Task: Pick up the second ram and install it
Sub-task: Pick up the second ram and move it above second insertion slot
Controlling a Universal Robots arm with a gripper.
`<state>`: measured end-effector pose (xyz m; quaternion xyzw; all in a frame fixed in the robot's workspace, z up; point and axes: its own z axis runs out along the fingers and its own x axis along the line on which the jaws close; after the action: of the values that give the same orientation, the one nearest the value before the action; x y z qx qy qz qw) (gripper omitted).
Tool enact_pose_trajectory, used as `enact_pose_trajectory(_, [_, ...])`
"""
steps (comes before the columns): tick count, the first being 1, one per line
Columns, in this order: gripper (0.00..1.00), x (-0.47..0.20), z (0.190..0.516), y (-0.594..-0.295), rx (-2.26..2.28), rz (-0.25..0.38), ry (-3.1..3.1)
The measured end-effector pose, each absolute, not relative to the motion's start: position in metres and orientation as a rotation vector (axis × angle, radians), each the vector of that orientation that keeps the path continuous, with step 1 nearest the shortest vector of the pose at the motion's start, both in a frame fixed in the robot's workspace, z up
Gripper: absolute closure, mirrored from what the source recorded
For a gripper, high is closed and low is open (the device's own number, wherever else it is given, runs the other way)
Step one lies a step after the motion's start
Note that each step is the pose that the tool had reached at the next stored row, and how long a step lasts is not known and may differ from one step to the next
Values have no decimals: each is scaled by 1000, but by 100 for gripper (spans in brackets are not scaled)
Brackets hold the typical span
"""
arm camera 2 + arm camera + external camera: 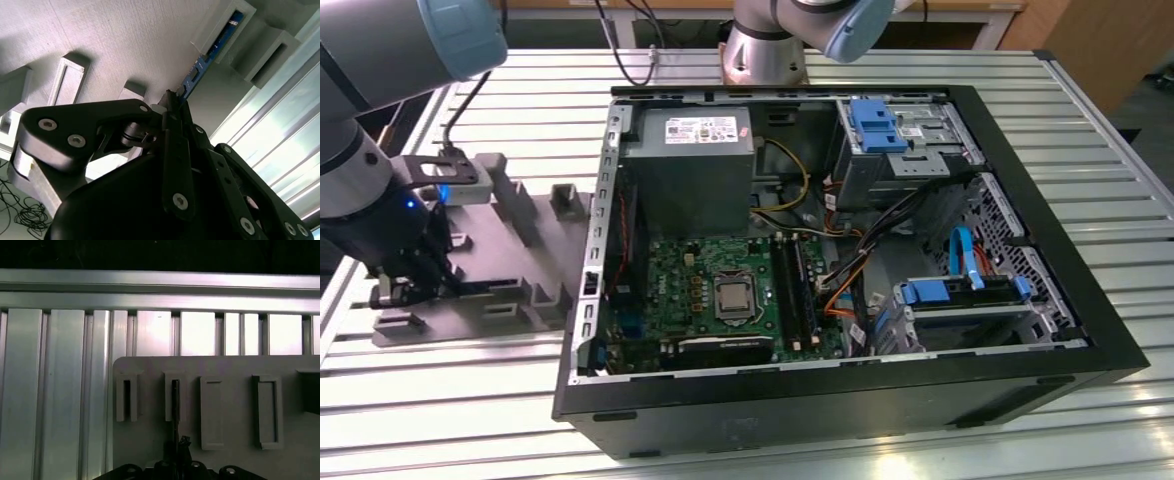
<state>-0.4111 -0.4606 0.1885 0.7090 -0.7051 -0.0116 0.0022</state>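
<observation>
Standing edge-up in a slot of the pale grey plastic fixture block (520, 270), the second ram (212, 50), a thin flat dark stick with a bluish edge, is kept upright so its flat faces can be gripped. Low at the exterior view's left, the black gripper (172, 97) appears pinched onto the stick's end. The open black computer case (854, 400) sits just beside the fixture.

Grey arm (367, 60), pale blue joint caps (460, 25), black tool (172, 100), silver screws (180, 201)
</observation>
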Motion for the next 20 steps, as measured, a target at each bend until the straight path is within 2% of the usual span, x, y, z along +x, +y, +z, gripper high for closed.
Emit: enact_pose_trajectory(20, [86, -411, 189, -461, 2198, -35, -2238])
